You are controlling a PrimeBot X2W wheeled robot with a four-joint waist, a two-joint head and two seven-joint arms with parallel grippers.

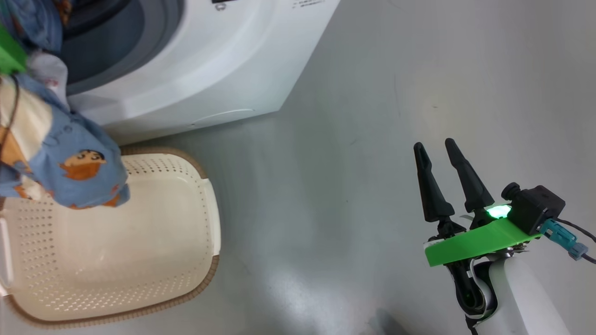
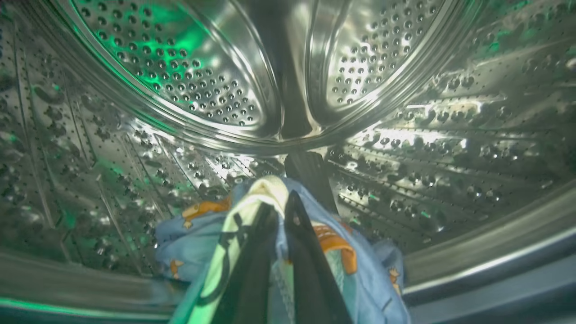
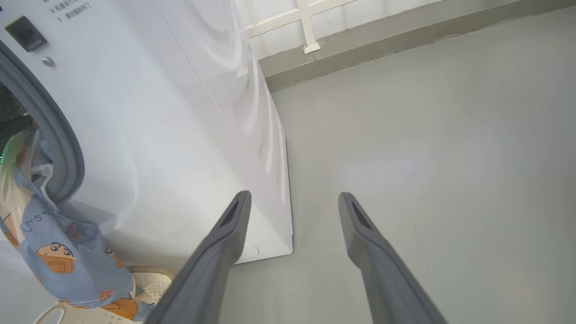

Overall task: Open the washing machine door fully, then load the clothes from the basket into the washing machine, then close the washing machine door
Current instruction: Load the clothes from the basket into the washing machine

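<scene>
The white washing machine point(image 1: 219, 60) stands at the upper left, its opening bare; the washing machine door is out of view. My left gripper point(image 2: 281, 200) reaches inside the perforated steel drum point(image 2: 189, 76), shut on light-blue clothes point(image 2: 193, 238) with orange cartoon figures. Part of the clothes point(image 1: 74, 158) still hangs out of the opening, above the cream basket point(image 1: 205, 223), which holds nothing. In the right wrist view the clothes point(image 3: 63, 256) drape down past the grey gasket point(image 3: 63, 148). My right gripper point(image 1: 434, 145) stands open over the floor at the lower right, nothing between its fingers point(image 3: 225, 234).
Grey floor point(image 1: 396, 93) stretches to the right of the machine and basket. A green bracket point(image 1: 9, 56) of my left wrist shows at the upper left edge. A white wall base and skirting point(image 3: 405, 31) run behind the machine.
</scene>
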